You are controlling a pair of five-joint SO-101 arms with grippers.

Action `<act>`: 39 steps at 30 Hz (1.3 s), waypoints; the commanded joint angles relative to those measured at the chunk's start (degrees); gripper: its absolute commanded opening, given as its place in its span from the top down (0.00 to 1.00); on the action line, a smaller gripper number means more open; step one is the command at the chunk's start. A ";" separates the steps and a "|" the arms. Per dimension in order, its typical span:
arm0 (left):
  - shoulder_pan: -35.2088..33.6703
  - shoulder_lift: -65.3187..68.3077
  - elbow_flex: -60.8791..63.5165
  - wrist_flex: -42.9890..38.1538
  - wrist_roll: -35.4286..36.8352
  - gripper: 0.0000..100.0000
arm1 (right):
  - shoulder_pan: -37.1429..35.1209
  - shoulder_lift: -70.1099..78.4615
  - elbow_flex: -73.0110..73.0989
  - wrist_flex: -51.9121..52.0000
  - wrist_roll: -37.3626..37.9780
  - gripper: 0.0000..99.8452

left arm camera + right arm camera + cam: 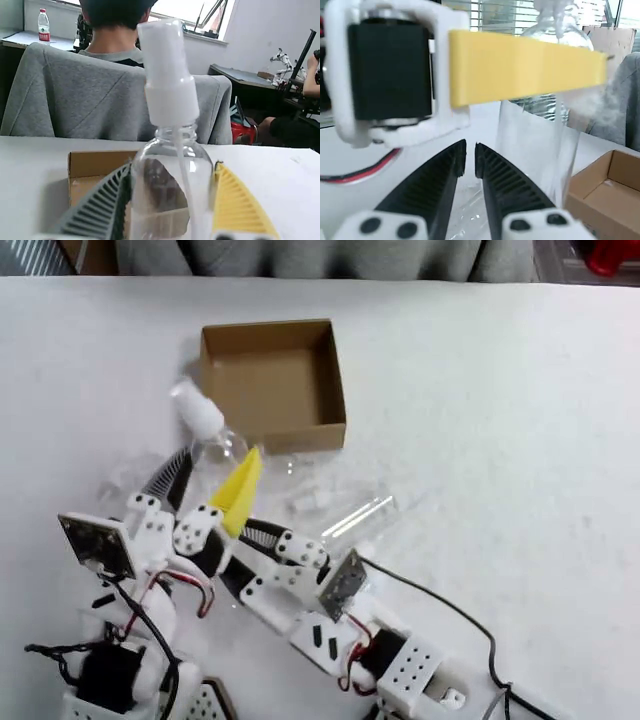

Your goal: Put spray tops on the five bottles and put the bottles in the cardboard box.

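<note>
Pinching a clear bottle by its body, the left gripper had its grey finger on one side and its yellow finger on the other, both touching the plastic. A white spray top sat on the bottle's neck, with its thin tube running down inside. Whether it was screwed tight I could not tell.

From the high view, the held bottle pointed away from the arm, and its spray top lay just beside the near left corner of the box. The bottle was outside the box. The box stood open on the white table, and its floor was bare brown card.

The right gripper sat just behind the left gripper's yellow finger. Its two black ribbed fingers were drawn almost together, with a thin slit between them and nothing in it. In its wrist view the held bottle rose past the yellow finger, and a corner of the box showed beyond.

A second clear bottle lay on its side on the table, near the box's front wall and beside the right arm. Some small white pieces lay just next to it, too blurred to name.
</note>
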 commanded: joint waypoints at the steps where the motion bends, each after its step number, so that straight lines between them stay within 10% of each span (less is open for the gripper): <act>1: 1.27 -1.01 -2.99 0.62 -1.05 0.98 | 4.09 -0.84 -1.58 0.31 -0.35 0.99; 16: -8.75 -0.92 -0.44 -9.32 -0.97 0.98 | 9.10 -0.92 0.88 8.66 0.26 0.99; 20: -9.89 0.84 -0.44 -12.84 -1.05 0.98 | 9.19 -0.92 -0.09 16.13 10.29 0.99; 31: -10.42 37.67 -8.00 -39.56 -4.92 0.98 | 9.54 -0.92 0.00 20.18 11.87 0.99; 39: -10.42 58.68 -22.07 -44.22 -5.10 0.98 | 13.41 -0.92 -0.09 20.09 11.87 0.99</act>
